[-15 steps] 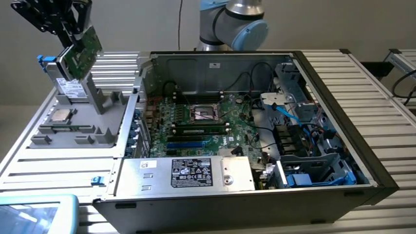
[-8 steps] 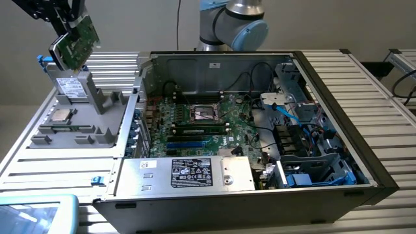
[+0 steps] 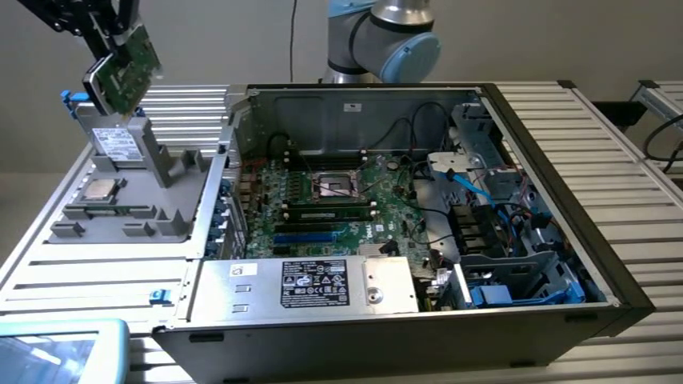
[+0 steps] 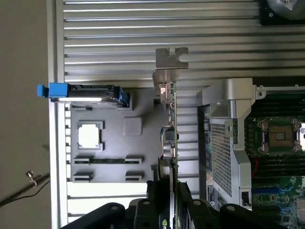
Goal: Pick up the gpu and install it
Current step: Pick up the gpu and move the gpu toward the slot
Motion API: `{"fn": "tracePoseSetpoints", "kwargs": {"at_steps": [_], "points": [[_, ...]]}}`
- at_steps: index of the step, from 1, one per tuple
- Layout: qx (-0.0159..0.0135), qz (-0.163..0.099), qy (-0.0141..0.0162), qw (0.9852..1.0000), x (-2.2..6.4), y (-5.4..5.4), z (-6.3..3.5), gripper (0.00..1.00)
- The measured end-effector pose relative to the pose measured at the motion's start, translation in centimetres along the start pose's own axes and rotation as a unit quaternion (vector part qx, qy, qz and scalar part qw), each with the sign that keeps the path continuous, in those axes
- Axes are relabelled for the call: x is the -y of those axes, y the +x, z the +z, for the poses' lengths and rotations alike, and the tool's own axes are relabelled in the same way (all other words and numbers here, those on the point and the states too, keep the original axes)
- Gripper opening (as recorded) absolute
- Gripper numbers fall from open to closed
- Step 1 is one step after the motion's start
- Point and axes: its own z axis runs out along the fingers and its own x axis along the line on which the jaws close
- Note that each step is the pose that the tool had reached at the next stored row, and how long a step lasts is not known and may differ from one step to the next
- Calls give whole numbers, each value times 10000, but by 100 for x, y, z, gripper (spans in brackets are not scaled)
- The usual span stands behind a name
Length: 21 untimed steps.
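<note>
The gpu (image 3: pixel 126 68) is pinched by the claw (image 3: pixel 107 34) above the grey fixture (image 3: pixel 160 188), at ten o'clock from the open case (image 3: pixel 373 328). Slippage in this narrow grip is judged possible; the bracket (image 4: pixel 170 59) could be snagged on the case wall.

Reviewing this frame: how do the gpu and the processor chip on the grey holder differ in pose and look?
The gpu hangs in the air, clamped in the end effector; the processor chip lies flat in a recess of the grey holder. The gpu is a green card with a silver bracket; the processor chip is a small silver-topped square. The gpu is clearly larger. Both are outside the computer case.
</note>
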Motion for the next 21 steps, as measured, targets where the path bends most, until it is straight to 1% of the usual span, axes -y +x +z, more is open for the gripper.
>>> {"fn": "tracePoseSetpoints", "kwargs": {"at_steps": [3, 6, 9, 11, 13, 16, 18, 21], "points": [[-5, -272, -9, 9996, 0, 0, -1, 28], [-9, -542, -18, 9985, 0, 0, -1, 28], [-12, -816, -27, 9967, 0, 0, 0, 28], [-16, -1001, -34, 9950, 0, 0, -1, 28], [-18, -1182, -40, 9930, 0, 0, 0, 28], [-22, -1449, -50, 9894, 0, 0, 0, 28], [-25, -1627, -57, 9867, 0, 0, 0, 28], [-28, -1898, -69, 9818, 1, 0, 0, 28]]}}
